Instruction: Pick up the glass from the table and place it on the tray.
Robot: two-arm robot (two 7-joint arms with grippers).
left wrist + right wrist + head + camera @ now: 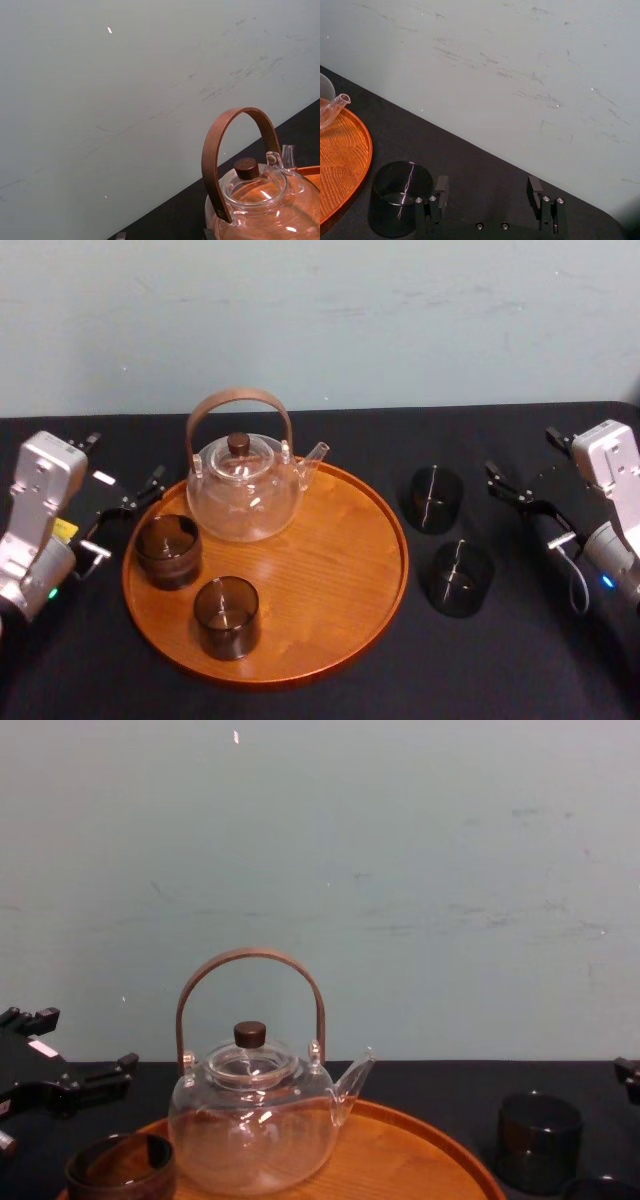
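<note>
Tabletop (520,660) right of the tray (340,625) carries the nearer glass (458,578) and the farther glass (432,499), and the right hand (525,502) hangs spread wide near the farther one, likely lined up to grab it, while the left hand (128,515) idles, also spread wide, at the tray's left rim.

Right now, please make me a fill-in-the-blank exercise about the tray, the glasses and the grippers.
The tray holds the teapot and ____ brown glasses.
Two dark glasses stand on the table at the tray's ____ side.
The right gripper, near them, is ____ and empty.
The left gripper, also open, is at the tray's ____ edge.
Missing words: two, right, open, left.
</note>
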